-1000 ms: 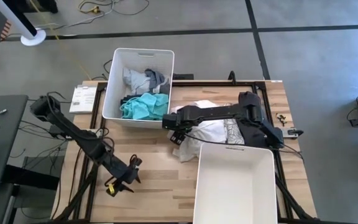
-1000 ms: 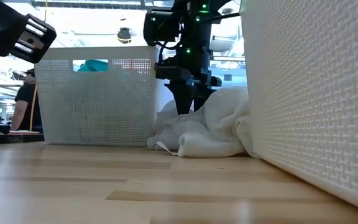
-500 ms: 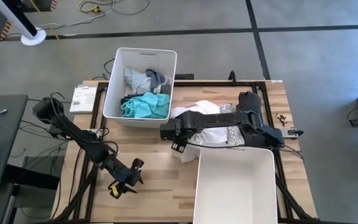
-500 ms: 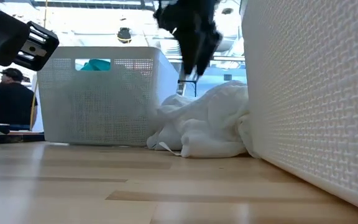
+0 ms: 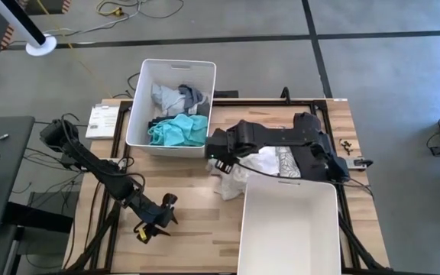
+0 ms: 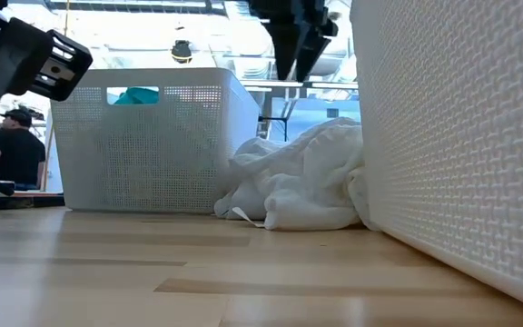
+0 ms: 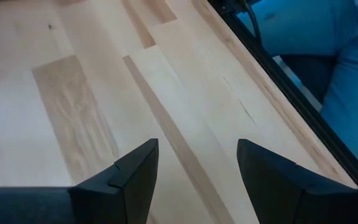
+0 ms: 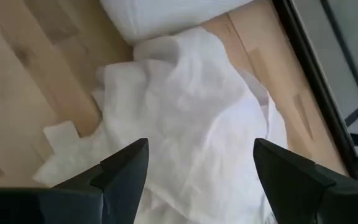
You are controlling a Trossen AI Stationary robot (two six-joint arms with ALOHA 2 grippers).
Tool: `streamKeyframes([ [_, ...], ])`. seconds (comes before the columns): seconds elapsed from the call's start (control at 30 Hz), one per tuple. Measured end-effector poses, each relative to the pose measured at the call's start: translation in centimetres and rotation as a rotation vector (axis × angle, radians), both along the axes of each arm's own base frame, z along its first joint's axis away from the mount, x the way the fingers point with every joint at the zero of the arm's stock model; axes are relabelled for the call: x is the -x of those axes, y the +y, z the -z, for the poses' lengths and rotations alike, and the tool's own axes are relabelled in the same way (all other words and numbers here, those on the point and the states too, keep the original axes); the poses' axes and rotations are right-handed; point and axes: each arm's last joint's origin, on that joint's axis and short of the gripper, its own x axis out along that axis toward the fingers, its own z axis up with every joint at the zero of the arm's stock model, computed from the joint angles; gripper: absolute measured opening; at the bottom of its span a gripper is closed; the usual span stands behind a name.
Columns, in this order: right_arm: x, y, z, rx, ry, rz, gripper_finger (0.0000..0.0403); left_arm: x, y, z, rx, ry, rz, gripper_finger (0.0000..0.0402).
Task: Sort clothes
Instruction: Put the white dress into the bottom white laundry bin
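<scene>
A crumpled white garment (image 5: 252, 165) (image 6: 309, 180) (image 8: 185, 99) lies on the wooden table between the two bins, with a grey-white patterned piece (image 5: 285, 162) beside it. My right gripper (image 5: 217, 156) (image 6: 296, 65) (image 8: 201, 146) hangs open well above this pile, pointing steeply down, with nothing between its fingers. The far white bin (image 5: 176, 63) (image 6: 143, 145) holds a teal garment (image 5: 178, 131) and grey and white ones (image 5: 178, 98). My left gripper (image 5: 157, 218) (image 7: 197, 149) stands open over bare wood near the table's near left corner.
A larger white bin (image 5: 289, 229) (image 6: 452, 136) stands at the near right, its wall touching the pile. A white booklet (image 5: 101, 120) lies at the table's far left. Beyond the table a person (image 6: 12, 154) stands in the room.
My right gripper has risen from the white pile to well above it, tipping more steeply downward, its fingers open throughout. The white garment stays on the table.
</scene>
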Motion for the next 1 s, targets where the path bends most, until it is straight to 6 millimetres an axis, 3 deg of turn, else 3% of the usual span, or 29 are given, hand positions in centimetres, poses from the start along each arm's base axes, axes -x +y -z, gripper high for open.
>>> streamKeyframes([
  [0.17, 0.2, -1.3, 1.9, -0.048, 0.087, 0.029, 0.0306, 0.0, 0.0, 0.0, -0.010, -0.008, -0.015, 0.0212],
  [0.47, 1.1, -3.9, 8.4, -0.121, 0.265, 0.145, 0.0306, 0.0, 0.1, 0.0, -0.007, -0.006, -0.025, 0.0212],
  [0.7, 0.6, -3.8, 12.3, -0.244, 0.217, 0.113, 0.0306, 0.1, -0.1, 0.0, -0.005, -0.005, -0.020, 0.0212],
  [1.0, 1.2, -3.5, 15.3, -0.246, 0.220, 0.119, 0.0287, 0.0, -0.1, 0.0, -0.012, -0.012, -0.026, 0.0212],
])
